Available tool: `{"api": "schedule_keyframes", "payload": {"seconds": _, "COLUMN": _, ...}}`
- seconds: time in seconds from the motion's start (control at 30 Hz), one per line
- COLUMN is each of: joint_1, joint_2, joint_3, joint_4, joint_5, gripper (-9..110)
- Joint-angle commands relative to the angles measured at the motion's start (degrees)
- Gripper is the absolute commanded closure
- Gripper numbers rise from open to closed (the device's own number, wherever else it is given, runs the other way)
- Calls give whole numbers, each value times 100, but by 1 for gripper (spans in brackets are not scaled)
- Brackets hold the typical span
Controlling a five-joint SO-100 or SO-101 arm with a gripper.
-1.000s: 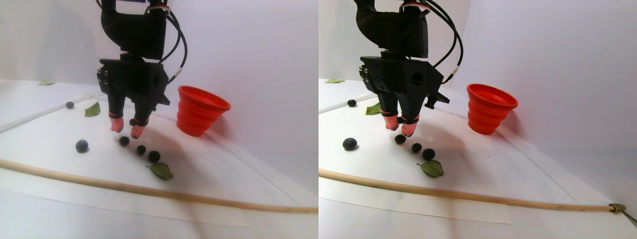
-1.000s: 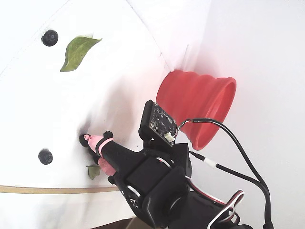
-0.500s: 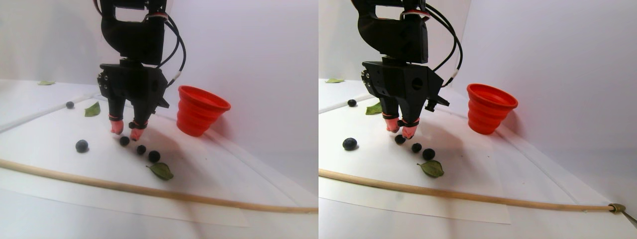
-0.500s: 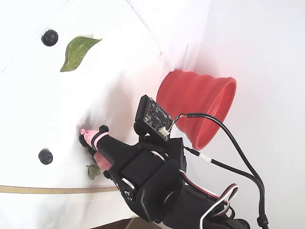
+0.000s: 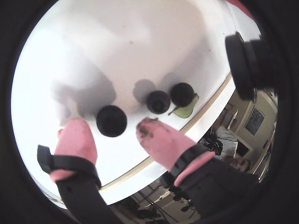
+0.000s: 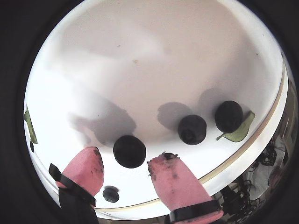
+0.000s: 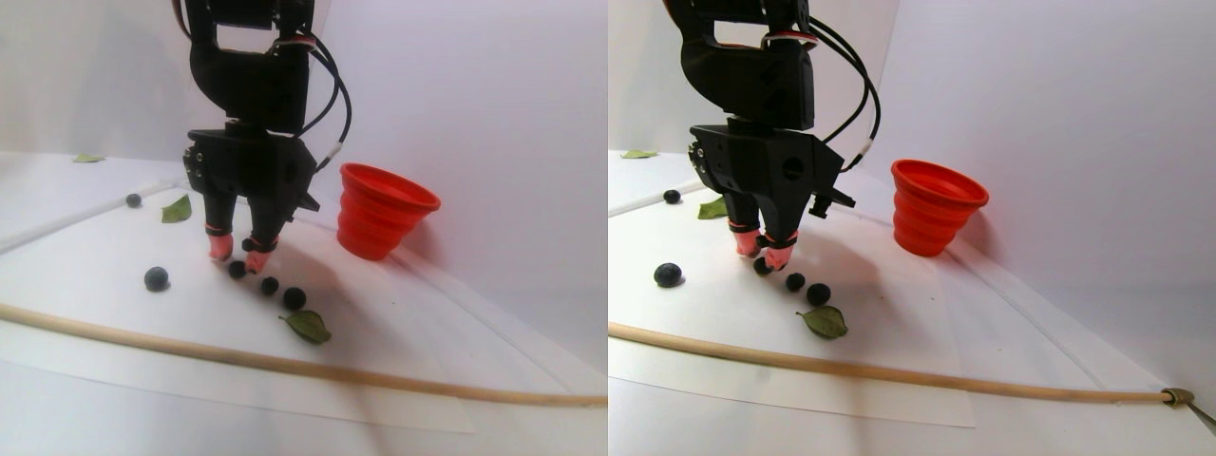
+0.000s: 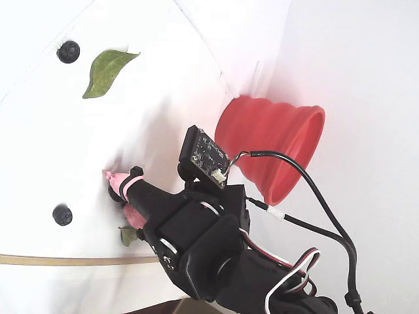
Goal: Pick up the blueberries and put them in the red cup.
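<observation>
Pink fingertips [image 6: 86,169] of the gripper [image 5: 112,135] stand spread, one on each side of a blueberry [image 5: 111,121] that lies on the white sheet [image 7: 399,313]; in both wrist views the berry sits in the gap, and whether either tip touches it cannot be told. In a wrist view two more blueberries [image 6: 192,129] lie in a short row running off to the right of it, the last one [image 6: 228,116] resting against a green leaf [image 6: 241,132]. That row's long axis runs slantwise toward the wooden stick [image 7: 313,369] in the stereo pair view. Being round, the berries point no way of their own. A fourth berry [image 7: 157,278] sits apart to the left in the stereo pair, and a fifth [image 8: 68,51] lies far back beside another leaf [image 8: 105,70]. The red cup [image 7: 382,212] stands upright, mouth up, well apart to the right of the gripper in the stereo pair, near the back wall.
</observation>
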Motion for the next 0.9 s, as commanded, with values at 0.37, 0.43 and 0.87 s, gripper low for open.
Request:
{"api": "schedule_keyframes", "payload": {"seconds": 0.37, "joint_1": 26, "joint_2": -70, "joint_3": -97, "joint_4": -246, "joint_5": 0, "gripper": 82}}
{"api": "schedule_keyframes", "payload": {"seconds": 0.43, "joint_1": 26, "joint_2": -97, "joint_3": -97, "joint_4": -272, "joint_5": 0, "gripper": 82}}
{"api": "schedule_keyframes", "payload": {"seconds": 0.87, "joint_1": 26, "joint_2": -290, "joint_3": -62, "joint_4": -466, "joint_5": 0, "gripper": 84}}
